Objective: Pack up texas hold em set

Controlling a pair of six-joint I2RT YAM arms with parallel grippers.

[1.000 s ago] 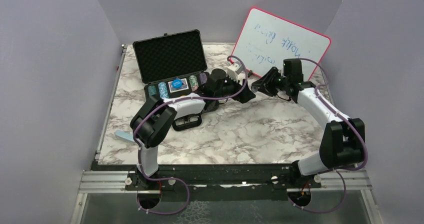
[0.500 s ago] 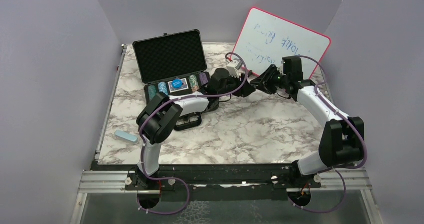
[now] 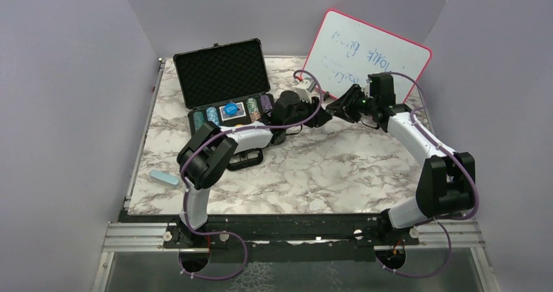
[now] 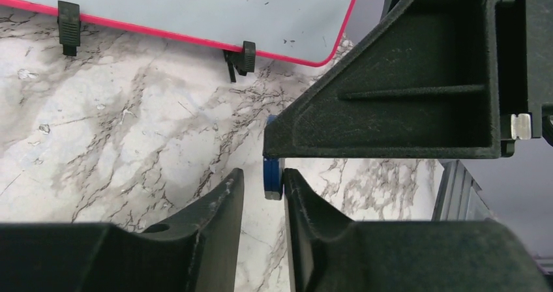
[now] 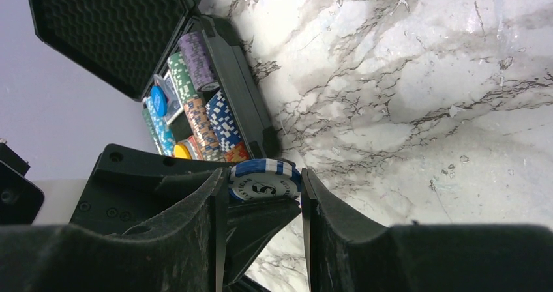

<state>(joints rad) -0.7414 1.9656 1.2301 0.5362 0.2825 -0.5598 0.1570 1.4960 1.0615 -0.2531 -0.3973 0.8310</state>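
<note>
The right jaws pinch a blue-and-white poker chip (image 5: 264, 180) across its rim, its "5" face turned to the wrist camera. The left jaws stand narrowly spread about the same chip, which sits edge-on between them. A sliver of desk (image 4: 130, 142) shows on one side. The two meet over the desk, just right of the open black case (image 3: 222, 73) — rows of chips (image 5: 199, 119) lie inside — and near the pink-framed whiteboard (image 3: 372, 54).

left fingers (image 4: 215, 240) meet right fingers (image 5: 195, 240) midair.
</note>
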